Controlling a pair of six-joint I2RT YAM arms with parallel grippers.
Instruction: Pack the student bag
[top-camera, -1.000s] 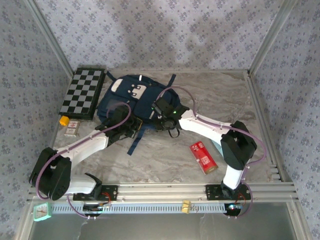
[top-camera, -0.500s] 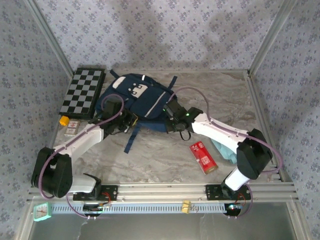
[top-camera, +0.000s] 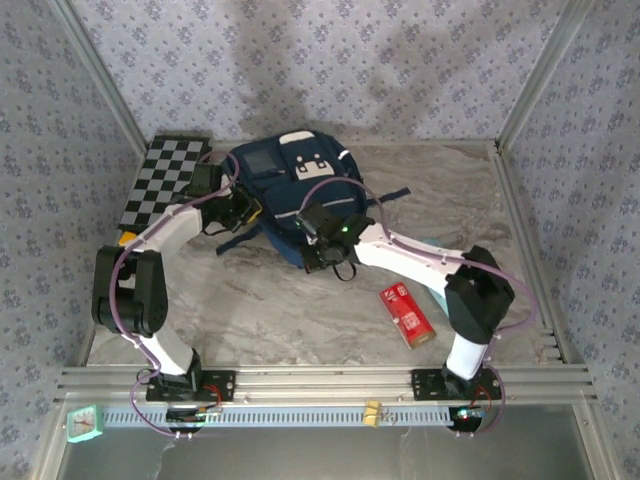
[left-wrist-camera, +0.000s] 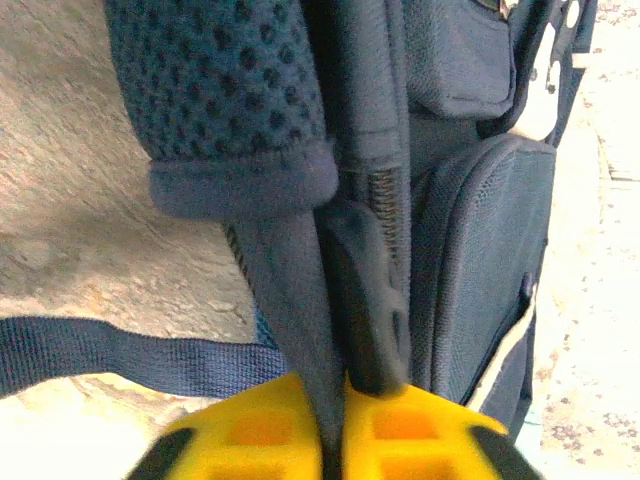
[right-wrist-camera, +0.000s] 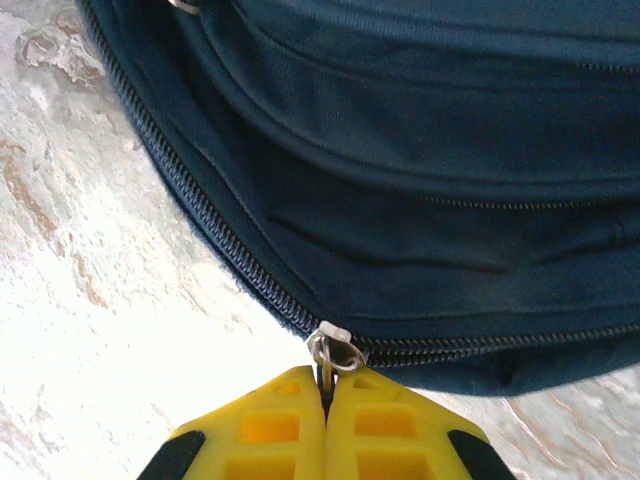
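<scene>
Nearest the bases, the right gripper (right-wrist-camera: 325, 388) pinches the small metal zipper pull (right-wrist-camera: 335, 354) between closed yellow fingers (right-wrist-camera: 265, 430) at the near edge of the student bag (top-camera: 300, 190), a large navy blue fabric backpack lying toward the back of the grey marbled table (top-camera: 300, 310). Farther on, the left gripper (left-wrist-camera: 334, 392) is clamped on the bag's shoulder strap at its left side. If that hold slips, the bag may drag along and the zipper jam.

White, purple-cabled arms (top-camera: 405, 262); yellow gripper fingers (right-wrist-camera: 262, 432)
</scene>
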